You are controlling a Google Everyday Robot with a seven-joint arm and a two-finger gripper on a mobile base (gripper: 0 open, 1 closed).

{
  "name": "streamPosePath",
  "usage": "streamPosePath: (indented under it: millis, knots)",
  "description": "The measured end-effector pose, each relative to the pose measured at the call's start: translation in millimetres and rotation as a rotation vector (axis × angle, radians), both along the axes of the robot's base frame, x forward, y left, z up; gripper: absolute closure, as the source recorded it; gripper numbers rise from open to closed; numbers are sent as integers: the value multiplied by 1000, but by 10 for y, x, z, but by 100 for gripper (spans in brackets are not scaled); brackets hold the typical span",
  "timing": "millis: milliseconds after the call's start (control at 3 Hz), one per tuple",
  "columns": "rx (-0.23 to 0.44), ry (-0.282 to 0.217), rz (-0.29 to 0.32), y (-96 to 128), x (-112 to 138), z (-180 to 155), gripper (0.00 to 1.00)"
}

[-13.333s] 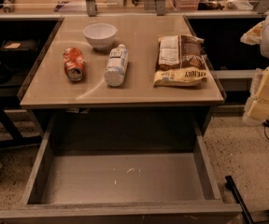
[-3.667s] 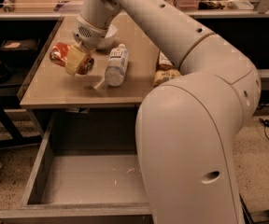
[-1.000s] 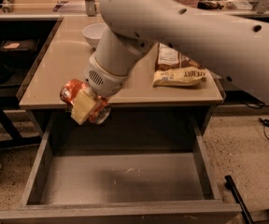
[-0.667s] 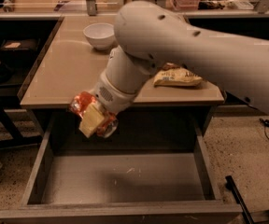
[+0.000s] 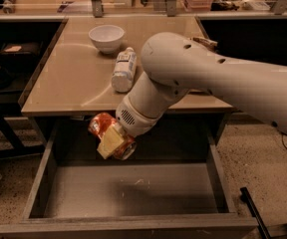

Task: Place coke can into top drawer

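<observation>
Over drawer (image 5: pixel 133 195), jaws around coke can (image 5: pixel 102 125)

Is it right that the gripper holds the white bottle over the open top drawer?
No. The camera view shows the gripper holding the coke can over the open top drawer; the white bottle lies on the table.

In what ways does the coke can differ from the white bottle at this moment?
The can is red-orange; the bottle is white. The gripper holds the can in the air, over the open drawer; the bottle rests on the table. The can hangs tilted, silver end downward; the bottle lies flat on its side. Shared: neither one stands upright.
</observation>
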State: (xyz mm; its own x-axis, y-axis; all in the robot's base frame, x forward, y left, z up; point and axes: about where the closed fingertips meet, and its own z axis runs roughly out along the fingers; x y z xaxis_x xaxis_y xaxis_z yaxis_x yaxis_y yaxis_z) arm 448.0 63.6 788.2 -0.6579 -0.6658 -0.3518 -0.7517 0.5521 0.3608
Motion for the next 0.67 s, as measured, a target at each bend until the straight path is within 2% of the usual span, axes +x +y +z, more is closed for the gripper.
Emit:
streamPosePath:
  millis: [333,667]
  knots:
    - [-3,37,-46,-43,-137,-305,100]
    - [3,73,-109,-137,-250,-759,100]
